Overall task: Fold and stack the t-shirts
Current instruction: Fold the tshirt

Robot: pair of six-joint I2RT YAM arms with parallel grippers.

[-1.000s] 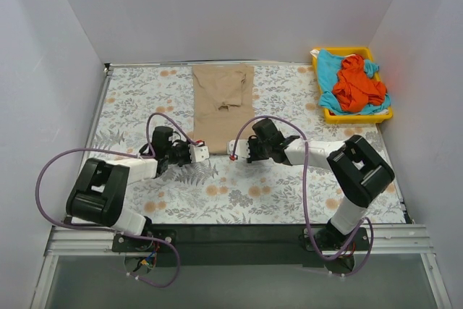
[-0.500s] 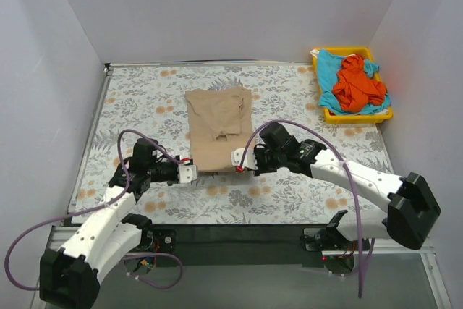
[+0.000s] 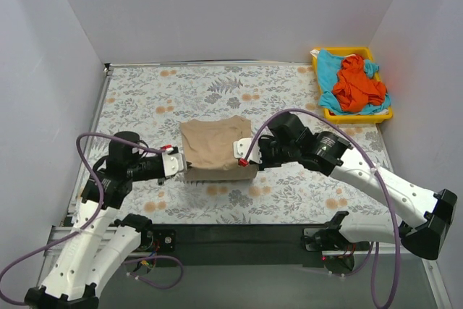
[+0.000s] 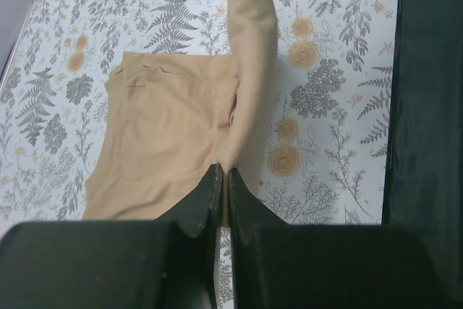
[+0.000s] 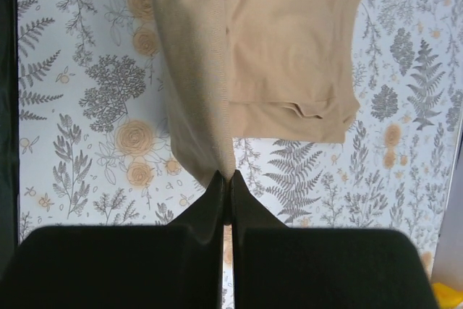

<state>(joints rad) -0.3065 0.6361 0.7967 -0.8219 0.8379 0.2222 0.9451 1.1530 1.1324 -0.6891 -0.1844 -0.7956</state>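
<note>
The tan-beige t-shirt (image 3: 213, 148) lies partly folded in the middle of the floral table. My left gripper (image 3: 178, 164) is shut on its near left corner; in the left wrist view the gripper (image 4: 223, 179) pinches the raised hem of the shirt (image 4: 166, 142). My right gripper (image 3: 244, 158) is shut on the near right corner; in the right wrist view the gripper (image 5: 225, 181) pinches the lifted edge of the shirt (image 5: 289, 48). Both hold the near edge above the table. The orange-red t-shirt (image 3: 358, 83) lies crumpled on the turquoise-blue t-shirt (image 3: 330, 70) at the back right.
A yellow tray (image 3: 357, 115) at the back right corner holds the two crumpled shirts. White walls close the table on the left, back and right. The dark front rail (image 3: 239, 236) runs along the near edge.
Both grippers have pulled the tan shirt's near edge toward the front of the table and lifted it. The shirt now looks shorter and lies nearer to the arms.
</note>
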